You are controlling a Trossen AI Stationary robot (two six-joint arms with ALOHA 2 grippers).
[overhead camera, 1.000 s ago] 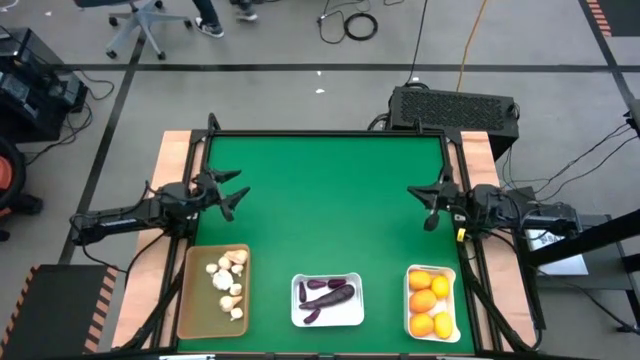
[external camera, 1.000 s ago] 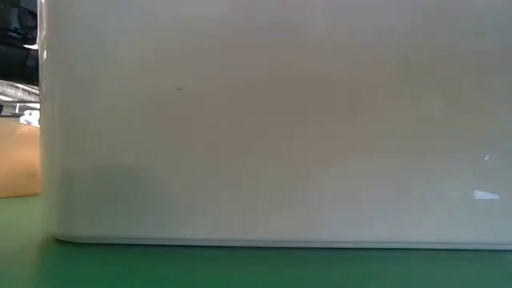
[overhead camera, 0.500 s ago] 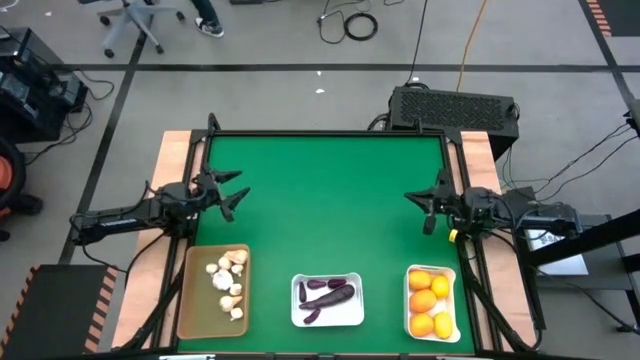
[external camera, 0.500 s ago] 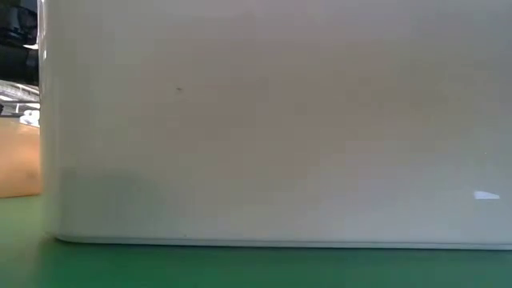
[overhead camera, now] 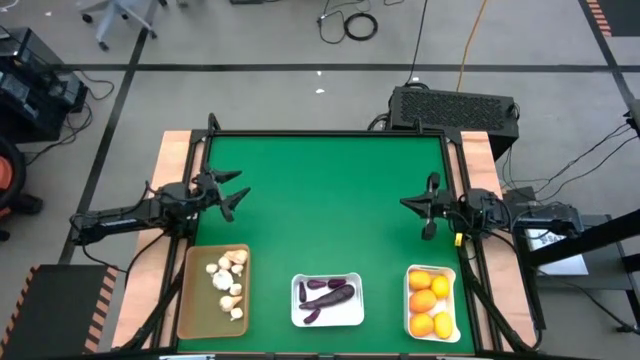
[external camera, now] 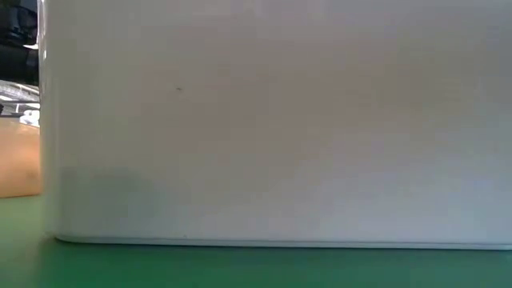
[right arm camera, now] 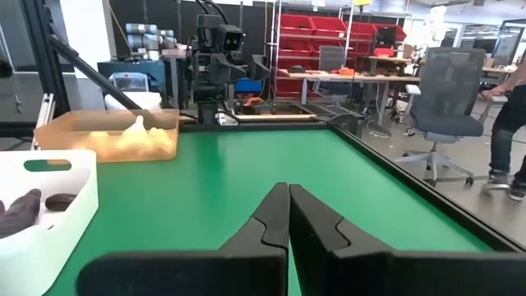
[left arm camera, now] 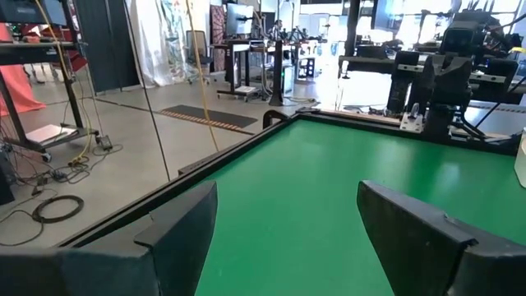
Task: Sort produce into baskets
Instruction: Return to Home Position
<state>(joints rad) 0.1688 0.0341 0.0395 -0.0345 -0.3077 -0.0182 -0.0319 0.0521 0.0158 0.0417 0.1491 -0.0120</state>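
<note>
My right gripper point(overhead camera: 410, 204), closed on nothing, turned and slid slightly inward by the worktop's point(overhead camera: 325, 200) right edge while my left gripper point(overhead camera: 232, 189) hung open opposite; with garlic point(overhead camera: 226, 280), purple pieces point(overhead camera: 328, 293) and citrus point(overhead camera: 430, 300) all in their baskets point(overhead camera: 197, 300), sorting looked finished.

**Things around the table**

The green table point(overhead camera: 320, 210) is in the middle. A black box point(overhead camera: 455, 105) sits at two o'clock from it. A black cable loop point(overhead camera: 360, 25) lies on the floor point(overhead camera: 280, 45) at twelve o'clock.
</note>
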